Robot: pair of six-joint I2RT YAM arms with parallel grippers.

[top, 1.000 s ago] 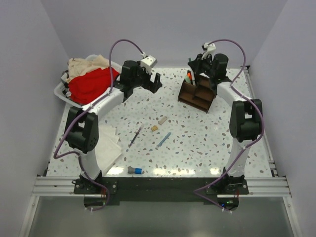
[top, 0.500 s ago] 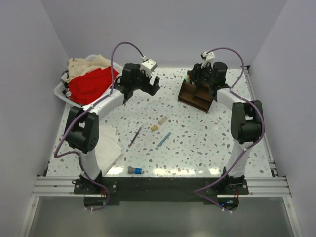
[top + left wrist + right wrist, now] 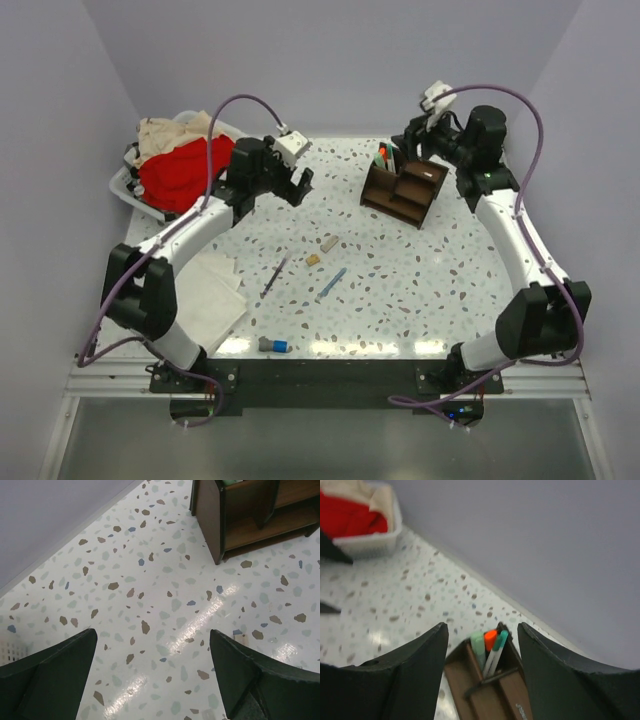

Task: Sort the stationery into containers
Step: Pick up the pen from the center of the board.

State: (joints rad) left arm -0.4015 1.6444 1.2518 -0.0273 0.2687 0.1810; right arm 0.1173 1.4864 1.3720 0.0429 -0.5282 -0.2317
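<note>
The dark brown organizer (image 3: 405,192) stands at the back right of the table. Its tall rear compartment holds a pale green marker (image 3: 479,645), an orange highlighter (image 3: 490,639) and two teal-capped white pens (image 3: 496,652). My right gripper (image 3: 408,145) hangs above that compartment, open and empty, in the right wrist view too (image 3: 482,627). On the table lie a black pen (image 3: 275,273), a blue pen (image 3: 331,284), two tan erasers (image 3: 328,243) (image 3: 313,260) and a grey-blue stub (image 3: 273,345). My left gripper (image 3: 303,180) (image 3: 152,635) is open over bare table, left of the organizer (image 3: 240,515).
A white basket (image 3: 165,165) with red and beige clothes sits at the back left, and shows in the right wrist view (image 3: 367,542). A white folded cloth (image 3: 215,290) lies near the left arm. Walls close in the back and both sides.
My right gripper has opened and risen up and back from the organizer's tall compartment, and its arm has swung out to the right. The left gripper has shifted slightly left, still open.
</note>
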